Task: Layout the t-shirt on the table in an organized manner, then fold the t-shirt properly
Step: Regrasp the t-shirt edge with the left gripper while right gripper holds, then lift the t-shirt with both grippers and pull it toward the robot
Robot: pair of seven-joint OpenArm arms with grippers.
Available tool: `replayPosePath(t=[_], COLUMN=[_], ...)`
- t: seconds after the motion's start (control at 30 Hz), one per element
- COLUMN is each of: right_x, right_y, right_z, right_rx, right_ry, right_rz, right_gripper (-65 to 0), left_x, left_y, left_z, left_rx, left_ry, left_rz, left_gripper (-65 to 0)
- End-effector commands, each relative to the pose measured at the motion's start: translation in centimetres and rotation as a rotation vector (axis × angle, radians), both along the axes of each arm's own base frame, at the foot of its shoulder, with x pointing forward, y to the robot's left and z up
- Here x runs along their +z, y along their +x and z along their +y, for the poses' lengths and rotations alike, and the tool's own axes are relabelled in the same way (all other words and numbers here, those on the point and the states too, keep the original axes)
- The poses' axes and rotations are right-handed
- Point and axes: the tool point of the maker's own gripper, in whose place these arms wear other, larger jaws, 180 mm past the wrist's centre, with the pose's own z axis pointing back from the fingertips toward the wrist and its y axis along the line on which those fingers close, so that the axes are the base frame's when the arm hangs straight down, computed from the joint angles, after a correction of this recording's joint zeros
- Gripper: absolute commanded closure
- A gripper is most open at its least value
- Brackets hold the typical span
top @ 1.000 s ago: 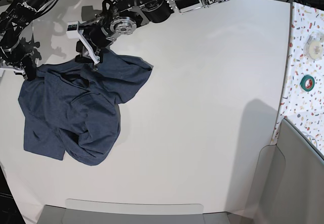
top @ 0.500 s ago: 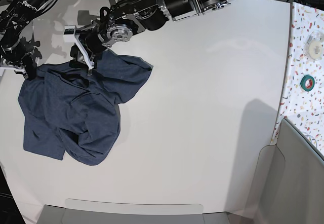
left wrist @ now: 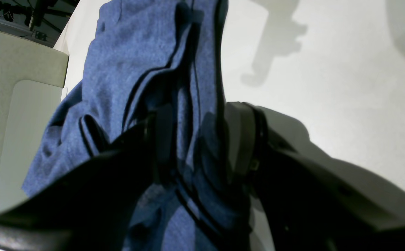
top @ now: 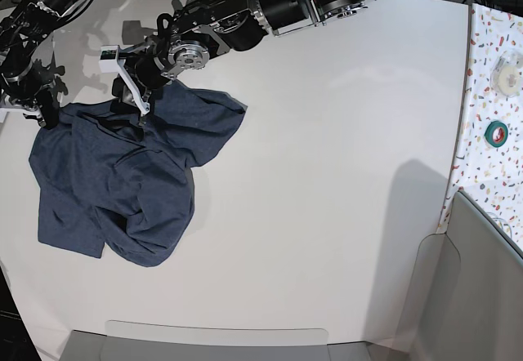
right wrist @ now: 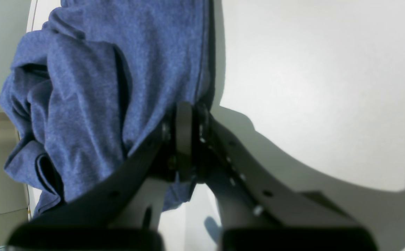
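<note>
T-shirt (top: 122, 181) sits bunched at the counter's (top: 327, 173) far-left corner, not spread yet. Right hand (right wrist: 185, 139) is pinched tight on its edge. Left hand (left wrist: 202, 146) straddles a fold with fingers apart; whether cloth sits deep enough is hard to tell. Close left fully on one hem layer only, then draw both hands apart toward the counter's centre.

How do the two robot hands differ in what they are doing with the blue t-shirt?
The right gripper is shut tight on the edge of the t-shirt; the left gripper has its fingers apart, with folds of cloth between them. In the base view the right one sits at the shirt's far-left corner, the left one nearer its middle. Both are at the shirt's far edge.
</note>
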Motion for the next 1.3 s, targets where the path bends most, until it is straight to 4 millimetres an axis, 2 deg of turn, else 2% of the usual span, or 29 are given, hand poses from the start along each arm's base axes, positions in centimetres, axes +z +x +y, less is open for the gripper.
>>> replayPosePath(t=[0.0,0.37,0.5,0.57,0.67,0.73,0.83,0.97,1.07,1.27], right_x=[-3.4,-3.2,-3.2,-3.2,-3.2,-3.1,-2.1,0.8,3.5,9.1], right_y=[-3.5,-3.4,-3.3,-3.3,-3.3,-3.2,-2.3,-0.3,1.9,5.5], right_z=[1.1,0.7,0.8,0.8,0.8,0.8,0.7,1.2,2.6,5.9], right_rx=[0.009,0.008,0.009,0.011,0.012,0.014,0.02,0.082,0.166,0.278], right_ry=[0.053,0.045,0.045,0.045,0.045,0.043,0.028,-0.064,-0.153,-0.284], right_rz=[0.185,0.183,0.182,0.182,0.183,0.182,0.156,0.097,0.046,-0.086], right_gripper=[0.0,0.0,0.0,0.0,0.0,0.0,0.0,0.0,0.0,0.0], left_x=[-3.3,-4.0,-4.9,-5.3,-5.7,-5.9,-4.0,1.0,4.9,11.8], left_y=[0.0,0.5,0.4,0.4,0.7,0.0,0.6,2.2,4.5,7.5], left_z=[3.0,4.4,5.6,6.3,7.3,7.4,7.1,6.4,7.6,8.8], left_rx=[0.042,0.089,0.093,0.097,0.129,0.142,0.167,0.275,0.356,0.432], left_ry=[0.162,0.229,0.252,0.267,0.303,0.312,0.25,0.055,-0.065,-0.237], left_rz=[0.052,0.052,0.057,0.06,0.061,0.074,0.062,0.086,0.055,-0.027], left_gripper=[-24.0,-21.7,-20.4,-14.4,-1.2,0.0,-0.2,-0.2,-0.2,-0.2])
